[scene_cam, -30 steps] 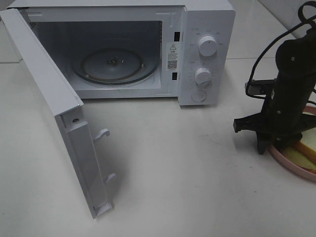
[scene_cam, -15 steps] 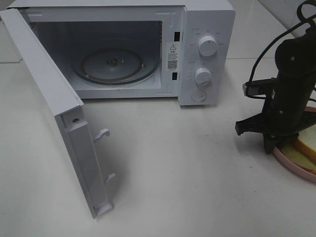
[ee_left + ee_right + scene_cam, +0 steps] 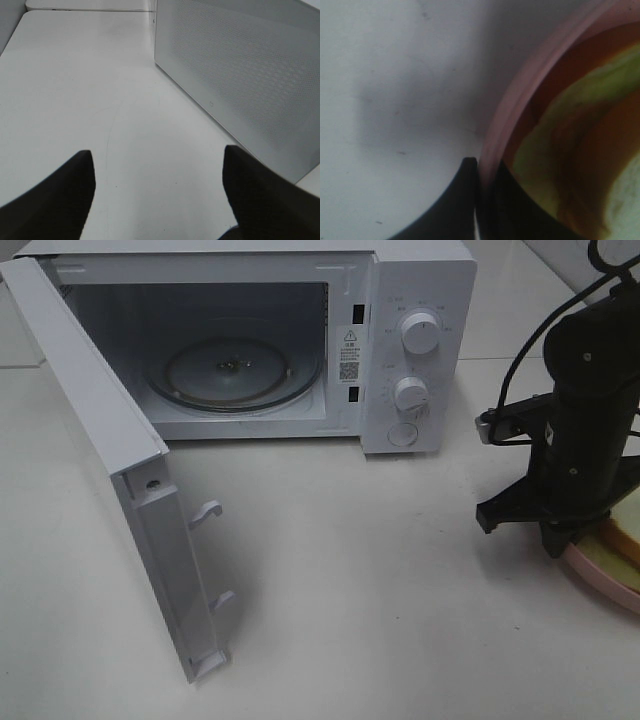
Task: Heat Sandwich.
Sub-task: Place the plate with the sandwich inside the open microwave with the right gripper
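The black right gripper (image 3: 482, 167) is clamping the round pink plate (image 3: 530, 85) by its rim. The white-bread sandwich (image 3: 570, 115) on it isn't heated yet, and the left gripper (image 3: 159, 150) is gaping empty.

White table (image 3: 350, 630) bears microwave (image 3: 342, 350) and pink plate (image 3: 598, 579)

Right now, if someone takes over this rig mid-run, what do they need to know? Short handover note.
Left gripper: open, empty, over the white table beside what looks like the open door of the white microwave.
Right gripper: shut on the rim of the round pink plate, to the right of the microwave.
Sandwich of white bread, green lettuce and red filling: lying on that plate.
Done: door open, round glass turntable bare, plate gripped.
Left: carry the plate with the sandwich onto the turntable, let go, close the door, set the round white dials.
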`<state>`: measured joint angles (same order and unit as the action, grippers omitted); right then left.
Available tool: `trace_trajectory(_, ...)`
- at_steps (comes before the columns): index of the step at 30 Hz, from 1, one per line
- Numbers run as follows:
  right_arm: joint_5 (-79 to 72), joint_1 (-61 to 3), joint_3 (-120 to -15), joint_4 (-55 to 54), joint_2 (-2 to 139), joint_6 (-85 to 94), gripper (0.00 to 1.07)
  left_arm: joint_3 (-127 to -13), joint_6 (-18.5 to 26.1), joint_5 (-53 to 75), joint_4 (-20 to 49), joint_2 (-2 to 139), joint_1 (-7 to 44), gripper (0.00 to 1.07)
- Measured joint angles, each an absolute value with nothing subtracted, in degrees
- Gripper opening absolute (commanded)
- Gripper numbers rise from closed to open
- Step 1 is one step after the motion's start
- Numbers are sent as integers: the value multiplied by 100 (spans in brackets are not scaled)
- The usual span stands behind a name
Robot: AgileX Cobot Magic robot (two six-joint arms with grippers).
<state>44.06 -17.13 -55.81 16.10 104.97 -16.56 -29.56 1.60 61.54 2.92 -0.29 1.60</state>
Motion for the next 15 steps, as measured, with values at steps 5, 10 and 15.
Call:
trace_trajectory(5, 4332, -2137, -5180, 1914, 10032, -2063, 0, -2956, 160, 6154, 292, -29, 160, 68)
trace_trajectory(10, 4366, -2435, -4790, 2280, 9517, -2412, 0, -2956, 160, 6154, 292, -29, 160, 68)
trace_trajectory(15, 4435, -2481, -4498, 2315, 8909, -2498, 0, -2956, 160, 6154, 292, -29, 160, 68)
